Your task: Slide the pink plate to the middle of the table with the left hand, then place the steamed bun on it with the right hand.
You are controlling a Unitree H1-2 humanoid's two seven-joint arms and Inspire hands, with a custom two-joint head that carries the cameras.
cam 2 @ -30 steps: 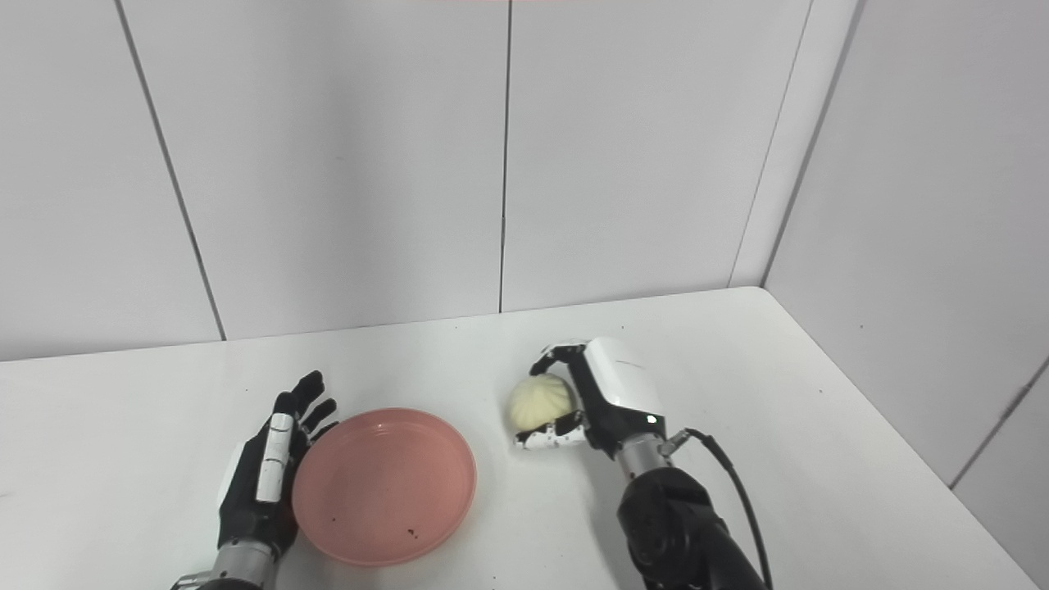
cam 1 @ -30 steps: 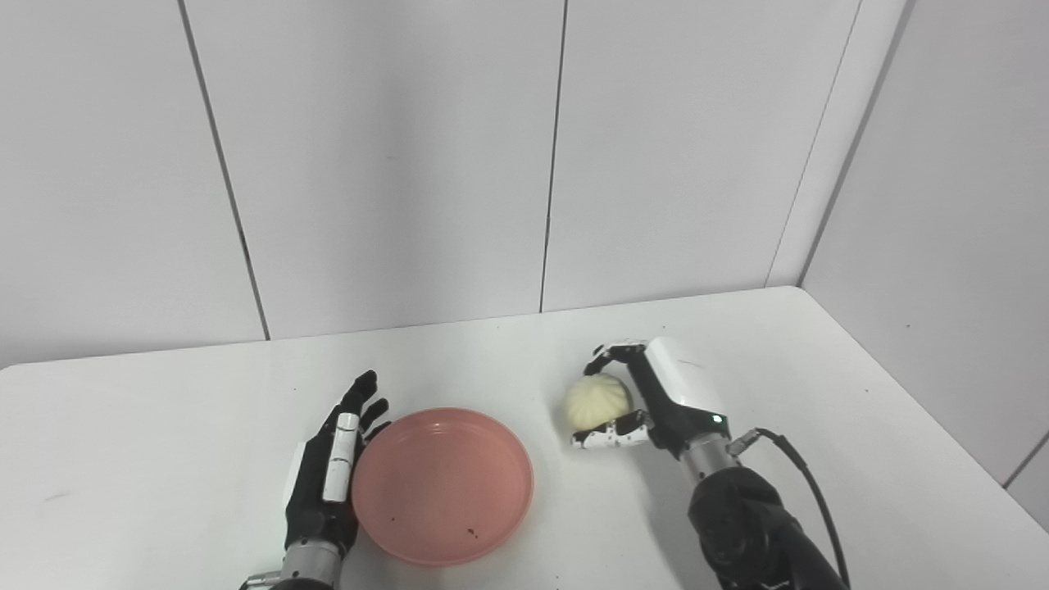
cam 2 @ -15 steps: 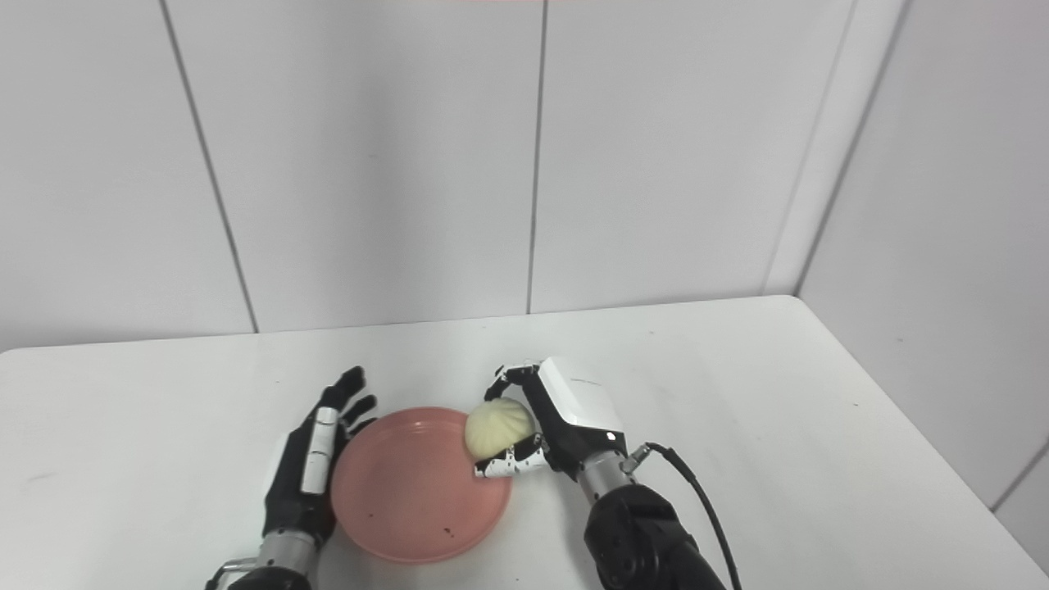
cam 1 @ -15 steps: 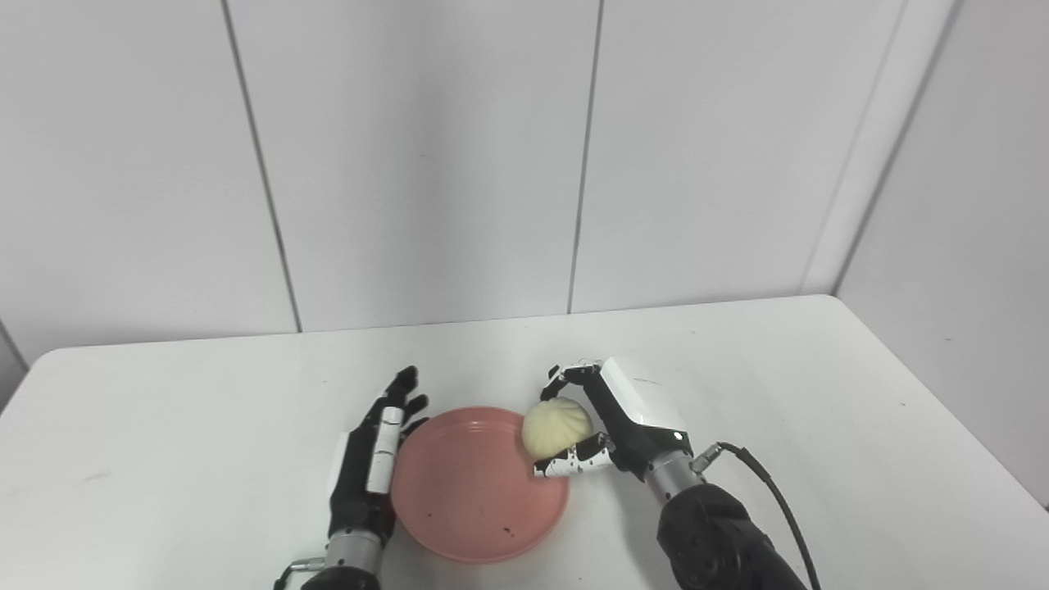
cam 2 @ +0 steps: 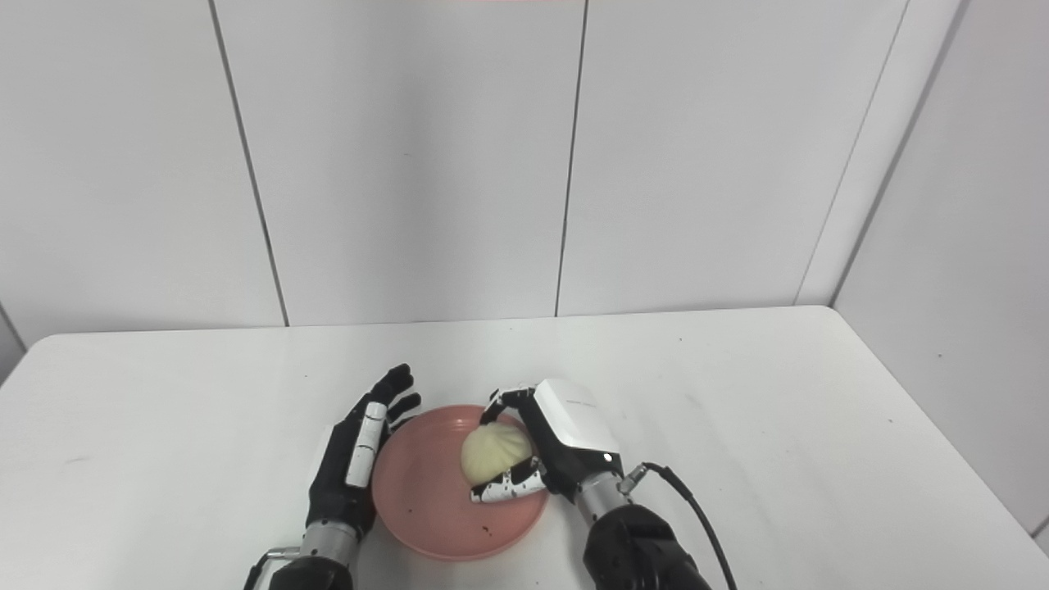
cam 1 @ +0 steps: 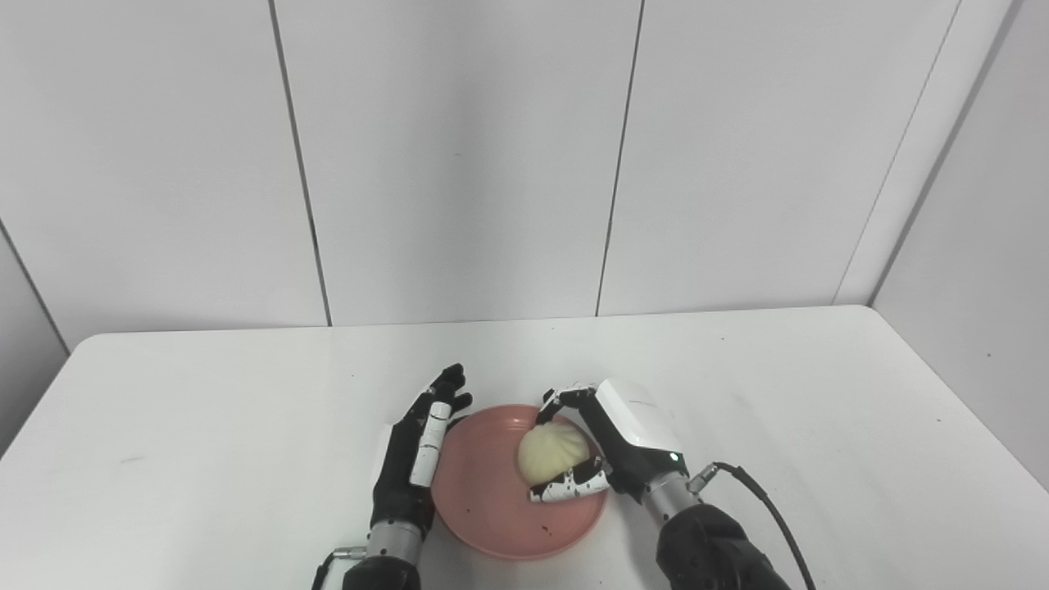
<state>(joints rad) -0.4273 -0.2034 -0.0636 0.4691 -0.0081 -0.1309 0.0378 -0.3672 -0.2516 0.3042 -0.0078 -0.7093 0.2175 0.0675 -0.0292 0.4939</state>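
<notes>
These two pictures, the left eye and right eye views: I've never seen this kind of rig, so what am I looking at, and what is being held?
Both pictures come from two cameras side by side on a humanoid robot's head, looking down at a white table, so they show one scene from slightly different spots. The two arms enter from the bottom edge. The left robot hand is open, its fingers straight, standing edge-on beside the left rim of a pink plate; actual contact is hard to judge. The right robot hand is closed around a pale steamed bun, holding it over the plate's right half. Whether the bun already rests on the plate cannot be told.
</notes>
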